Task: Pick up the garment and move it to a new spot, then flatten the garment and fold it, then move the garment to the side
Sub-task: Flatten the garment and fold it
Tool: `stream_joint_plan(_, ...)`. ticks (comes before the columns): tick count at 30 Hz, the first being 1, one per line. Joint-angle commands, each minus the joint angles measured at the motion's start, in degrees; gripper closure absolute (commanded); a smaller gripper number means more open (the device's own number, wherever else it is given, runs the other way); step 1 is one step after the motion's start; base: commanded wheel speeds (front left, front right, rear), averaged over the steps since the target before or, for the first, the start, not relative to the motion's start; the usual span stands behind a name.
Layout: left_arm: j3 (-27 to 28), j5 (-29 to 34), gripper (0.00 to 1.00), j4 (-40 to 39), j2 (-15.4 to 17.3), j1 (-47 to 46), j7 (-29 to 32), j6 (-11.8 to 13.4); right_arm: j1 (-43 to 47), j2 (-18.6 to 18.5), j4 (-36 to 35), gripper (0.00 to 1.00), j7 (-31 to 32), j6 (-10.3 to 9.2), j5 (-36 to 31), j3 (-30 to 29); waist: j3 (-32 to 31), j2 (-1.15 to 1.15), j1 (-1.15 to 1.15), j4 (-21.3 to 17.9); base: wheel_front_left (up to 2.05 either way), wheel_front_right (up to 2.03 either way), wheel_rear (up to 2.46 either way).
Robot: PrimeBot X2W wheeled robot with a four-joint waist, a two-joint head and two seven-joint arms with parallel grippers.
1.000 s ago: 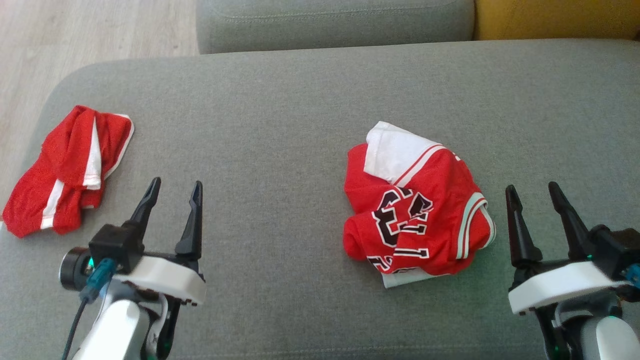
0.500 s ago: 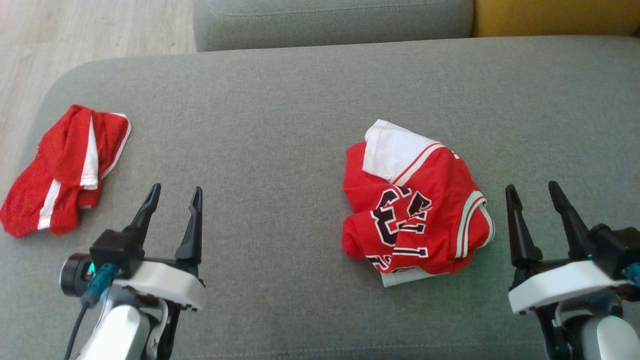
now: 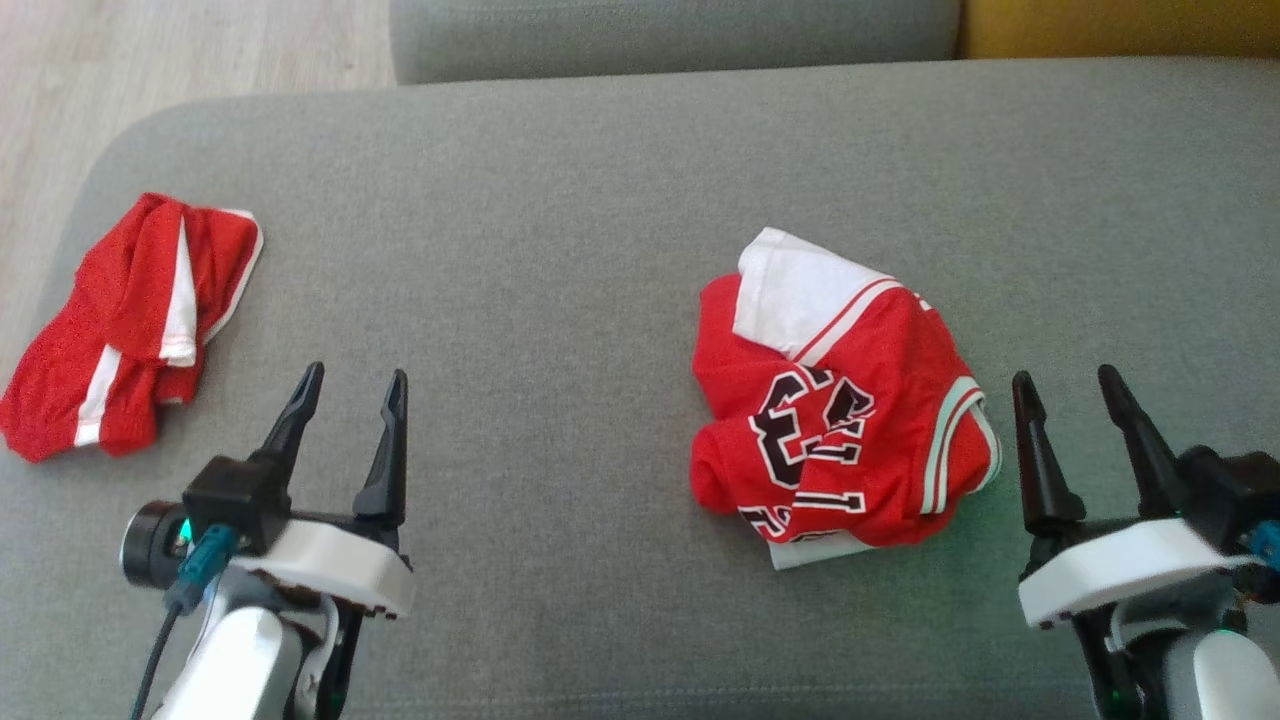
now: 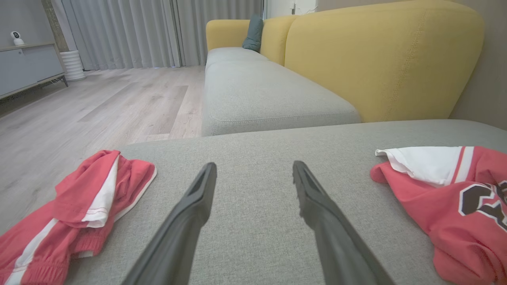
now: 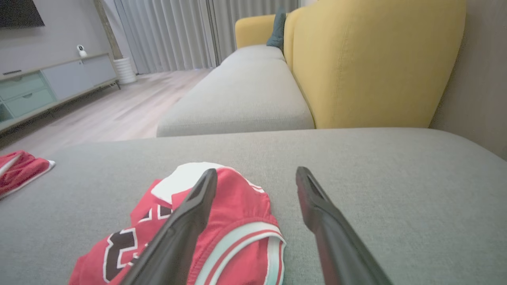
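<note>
A crumpled red jersey garment (image 3: 835,420) with black numbers and white trim lies bunched on the grey sofa cushion (image 3: 560,230), right of centre. It also shows in the left wrist view as the garment (image 4: 455,198) at right, and in the right wrist view as the garment (image 5: 222,229) under the left finger. My right gripper (image 3: 1065,385) hangs open just right of it, empty; its fingers (image 5: 186,221) spread wide. My left gripper (image 3: 355,380) is open and empty at lower left, well apart from the jersey.
Red shorts (image 3: 130,320) with white stripes lie crumpled at the cushion's left edge, also as the shorts (image 4: 75,209). A second grey seat (image 3: 670,35) and yellow backrest (image 4: 376,59) stand behind. Wooden floor (image 3: 180,45) lies beyond the left edge.
The head camera has shifted slightly, so the whole scene slid a little. Both grippers stay open and still, and the garments have not moved.
</note>
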Motion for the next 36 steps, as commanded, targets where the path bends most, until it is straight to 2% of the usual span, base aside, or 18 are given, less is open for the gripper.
stream_joint_plan(1,1.95,0.54,0.00,-2.11,0.84,-3.45,-0.45,0.06,-2.70,-0.29,-1.47,0.00,0.30,-0.04,-0.80,1.29,0.88,0.00,0.00,0.40,0.00,0.00,0.00)
stream_joint_plan(7,2.01,1.39,0.00,-3.48,0.35,-5.89,-0.45,-0.18,-8.89,-0.83,2.80,0.00,2.49,-0.04,-2.62,2.59,5.25,0.00,0.00,1.68,0.00,0.00,0.00)
stream_joint_plan(14,2.39,2.52,0.00,-4.39,-0.77,-9.46,-0.45,-1.16,-21.20,-5.18,11.41,0.00,6.15,-0.04,-0.73,4.36,10.98,0.00,0.00,3.70,0.00,0.00,0.00)
stream_joint_plan(19,2.70,3.48,0.00,-4.29,-1.86,-11.42,-0.45,-2.14,-28.48,-8.57,20.39,0.00,10.88,-0.04,0.20,6.19,13.66,0.00,0.00,4.88,0.00,0.00,0.00)
stream_joint_plan(25,2.90,4.53,0.00,-3.27,-3.20,-12.66,-0.45,-3.51,-31.99,-10.01,31.08,0.00,17.40,-0.04,1.63,9.05,14.78,0.00,0.00,5.53,0.00,0.00,0.00)
stream_joint_plan(29,3.15,5.05,0.00,-2.86,-3.66,-12.92,-0.45,-4.05,-32.12,-9.69,34.16,0.00,20.55,-0.04,3.22,10.66,14.82,0.00,0.00,5.54,0.00,0.00,0.00)
stream_joint_plan(30,3.26,5.22,0.00,-2.73,-3.79,-12.92,-0.45,-4.18,-32.02,-9.54,34.68,0.17,21.26,-0.04,3.68,10.87,14.75,0.00,0.00,5.46,0.00,0.00,0.00)
stream_joint_plan(31,3.36,5.38,0.00,-2.62,-3.91,-12.89,-0.45,-4.31,-31.86,-9.38,34.98,0.72,21.79,-0.04,4.26,11.02,14.68,0.00,0.00,5.39,0.00,0.00,0.00)
stream_joint_plan(32,3.46,5.52,0.00,-2.51,-4.04,-12.86,-0.45,-4.45,-31.69,-9.23,34.88,1.00,21.84,-0.04,4.83,11.08,14.59,0.00,0.00,5.32,0.00,0.00,0.00)
stream_joint_plan(36,4.18,6.04,0.00,-2.52,-4.46,-12.57,-0.45,-4.84,-30.75,-8.94,31.71,1.00,18.82,-0.04,4.94,9.15,14.07,0.00,0.00,4.74,0.00,0.00,0.00)
